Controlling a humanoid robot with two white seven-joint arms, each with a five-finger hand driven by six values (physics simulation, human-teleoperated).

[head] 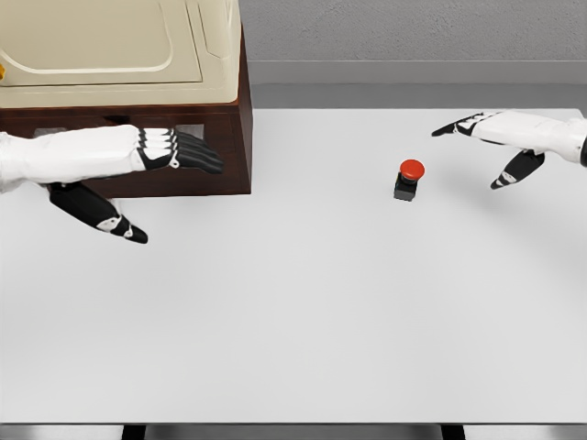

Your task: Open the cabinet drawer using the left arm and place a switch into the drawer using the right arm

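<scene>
White table [293,321], bare foreground; left hand [138,174], fingers extended and empty, at cabinet [183,137] front; right hand [500,142], fingers spread, beside red-capped switch [409,180]; risk: fingertips slipping off drawer or toppling switch.

The tabletop [293,321] is a smooth, matt, pale grey-white surface with no visible grain, and the wall [413,32] behind it looks like rough, speckled grey plaster. The cabinet [234,137] has dark reddish-brown sides with a wood-like, slightly satin finish, topped by a cream panel [110,46] that looks like smooth moulded plastic with a soft sheen. The switch [408,180] pairs a glossy red plastic-looking cap with a matt black base, while the left hand [138,179] and right hand [500,142] show smooth white shells and matt black fingers [197,154].
</scene>
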